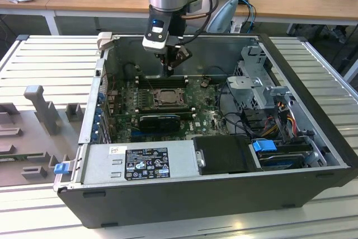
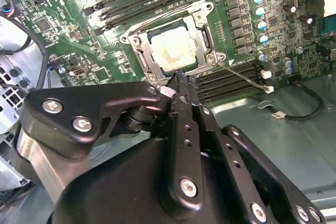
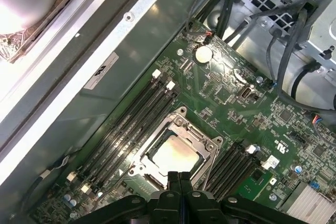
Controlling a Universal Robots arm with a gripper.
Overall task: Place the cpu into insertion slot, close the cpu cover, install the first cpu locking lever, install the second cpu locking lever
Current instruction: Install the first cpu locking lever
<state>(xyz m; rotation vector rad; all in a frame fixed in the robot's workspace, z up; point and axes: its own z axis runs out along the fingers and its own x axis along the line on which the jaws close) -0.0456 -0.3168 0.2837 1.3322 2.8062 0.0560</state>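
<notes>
Black two-finger gripper [image 3: 179, 178]: fingers pressed together along a thin seam, nothing seen between them. In both wrist views the tips [image 2: 180, 80] sit at one edge of the square metal-rimmed insertion slot [image 2: 137, 43]; contact with it cannot be told.

Small square cpu with pale silver-grey top [image 2: 176, 50]: seated in the slot, lying flat. The thin silver frame-shaped cpu cover [image 2: 203, 35] lies down over it, and the chip top shows through its window.

Thin silver wire lever [image 2: 244, 76]: runs from a socket corner out across the neighbouring long black memory slots [image 2: 231, 80]. Latched or not, cannot tell.

A second bank of memory slots [image 3: 126, 129] flanks the socket's other side on the green motherboard [image 3: 231, 98]. A round silver coin cell [image 3: 202, 53] sits farther off.

Exterior view: the gripper [image 1: 169, 70] hangs inside the open black computer case [image 1: 224, 194], above the board and just behind the socket [image 1: 166, 98]. A silver power supply box [image 1: 140, 163] lies along the near wall. The case rests on a grey slatted table [image 1: 33, 54].
</notes>
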